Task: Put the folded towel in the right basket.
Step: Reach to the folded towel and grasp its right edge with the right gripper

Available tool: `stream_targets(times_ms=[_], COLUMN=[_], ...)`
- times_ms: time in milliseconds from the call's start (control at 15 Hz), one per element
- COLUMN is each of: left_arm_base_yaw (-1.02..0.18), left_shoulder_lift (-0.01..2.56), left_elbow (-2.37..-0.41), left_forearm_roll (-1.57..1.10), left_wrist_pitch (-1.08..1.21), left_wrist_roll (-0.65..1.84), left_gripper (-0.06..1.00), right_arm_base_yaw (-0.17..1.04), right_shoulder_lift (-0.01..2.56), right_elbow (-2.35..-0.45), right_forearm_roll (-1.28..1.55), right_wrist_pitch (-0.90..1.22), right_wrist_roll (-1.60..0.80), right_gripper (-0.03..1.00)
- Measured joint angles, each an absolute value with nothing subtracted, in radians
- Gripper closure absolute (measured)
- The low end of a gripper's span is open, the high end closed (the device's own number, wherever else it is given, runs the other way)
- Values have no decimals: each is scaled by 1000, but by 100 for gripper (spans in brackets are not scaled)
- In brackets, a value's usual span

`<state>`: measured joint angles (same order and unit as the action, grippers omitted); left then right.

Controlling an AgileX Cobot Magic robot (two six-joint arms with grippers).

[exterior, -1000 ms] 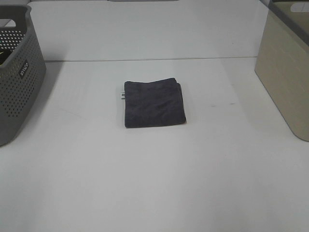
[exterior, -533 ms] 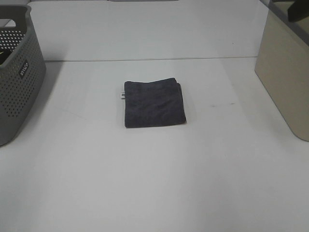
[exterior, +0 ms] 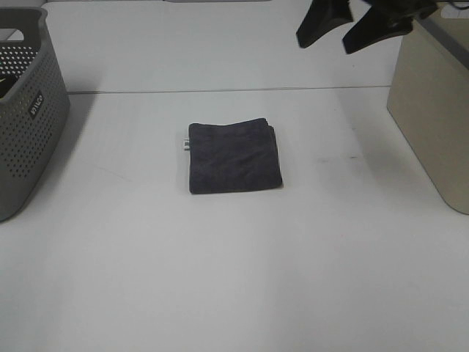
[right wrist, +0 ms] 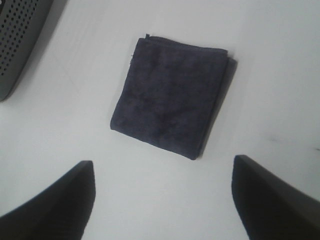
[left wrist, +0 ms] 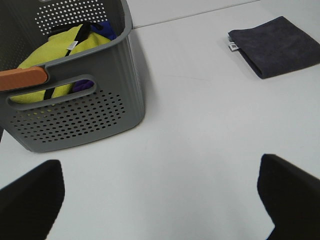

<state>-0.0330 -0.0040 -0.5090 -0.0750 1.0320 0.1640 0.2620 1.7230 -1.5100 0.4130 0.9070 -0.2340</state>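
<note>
The folded dark grey towel point(exterior: 234, 156) lies flat on the white table, near the middle. It also shows in the right wrist view point(right wrist: 172, 104) and in the left wrist view point(left wrist: 276, 46). The beige right basket point(exterior: 434, 110) stands at the right edge. My right gripper point(exterior: 344, 28) is open and empty, high above the table behind the towel, next to the right basket; its fingers point(right wrist: 270, 195) are not yet over the towel. My left gripper point(left wrist: 160, 195) is open and empty over bare table beside the left basket, outside the exterior view.
A grey perforated basket point(exterior: 26, 110) stands at the left edge; in the left wrist view point(left wrist: 75, 100) it holds yellow and blue cloth. A seam point(exterior: 220, 91) crosses the table behind the towel.
My right gripper has come into the exterior view at the top right, moving left from the right basket toward the towel. The towel has not moved.
</note>
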Motion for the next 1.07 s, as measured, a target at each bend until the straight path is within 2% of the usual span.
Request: stream_targets(times_ms=[200, 667, 1067], left_arm_base_yaw=[-33, -33, -33], left_shoulder_lift=[-4, -4, -4], left_elbow=[-509, -509, -509], left_forearm_roll=[-75, -75, -75], left_wrist_pitch=[1032, 1032, 1032], left_wrist_roll=[164, 164, 164], left_gripper=[-4, -4, -4], right_arm_base_yaw=[308, 307, 218], right_shoulder_lift=[1869, 2234, 2458], right_elbow=[-1572, -1798, -1976], right_forearm_roll=[430, 480, 578], right_wrist_pitch=[907, 999, 1065], right_wrist_roll=[-238, -240, -240], right_gripper=[26, 26, 21])
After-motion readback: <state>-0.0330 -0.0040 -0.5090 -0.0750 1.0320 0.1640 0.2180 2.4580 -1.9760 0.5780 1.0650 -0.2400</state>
